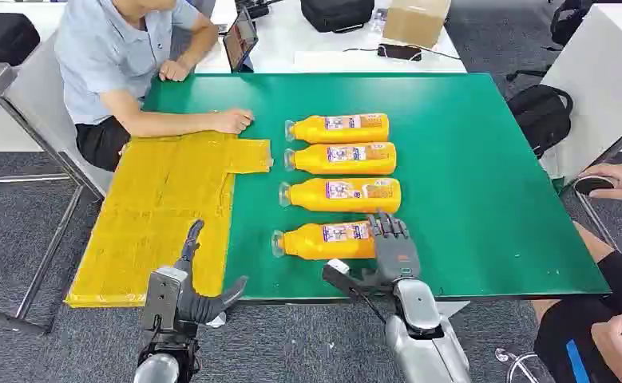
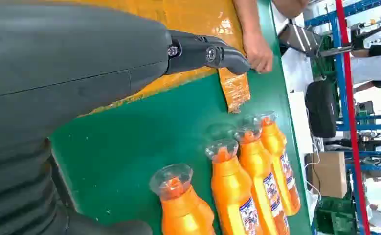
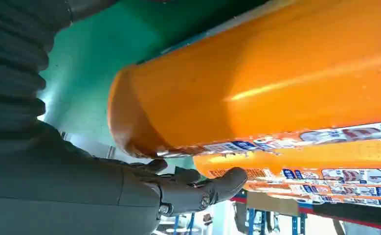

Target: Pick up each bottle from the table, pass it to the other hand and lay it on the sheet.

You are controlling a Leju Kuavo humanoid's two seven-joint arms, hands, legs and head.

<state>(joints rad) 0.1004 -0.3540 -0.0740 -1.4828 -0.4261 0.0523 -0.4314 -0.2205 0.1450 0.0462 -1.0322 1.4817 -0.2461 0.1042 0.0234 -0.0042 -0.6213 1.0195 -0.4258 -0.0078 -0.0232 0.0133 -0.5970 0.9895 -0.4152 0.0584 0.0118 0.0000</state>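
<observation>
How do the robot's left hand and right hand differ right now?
The right hand reaches over the table at the base of the nearest bottle; the left hand hovers by the yellow sheet, away from the bottles. The right hand's fingers extend over the bottle; the left hand's are spread over nothing. Both are open.

We are counting four orange bottles lying in a row on the green table [image 1: 491, 183]: the farthest bottle [image 1: 339, 128], the second bottle [image 1: 341, 157], the third bottle [image 1: 343, 195] and the nearest bottle [image 1: 323, 240]. We are seeing one yellow sheet [image 1: 160, 215], two robot hands, the left hand [image 1: 186, 283] and the right hand [image 1: 387, 259], and two people sitting at the table's sides.
</observation>
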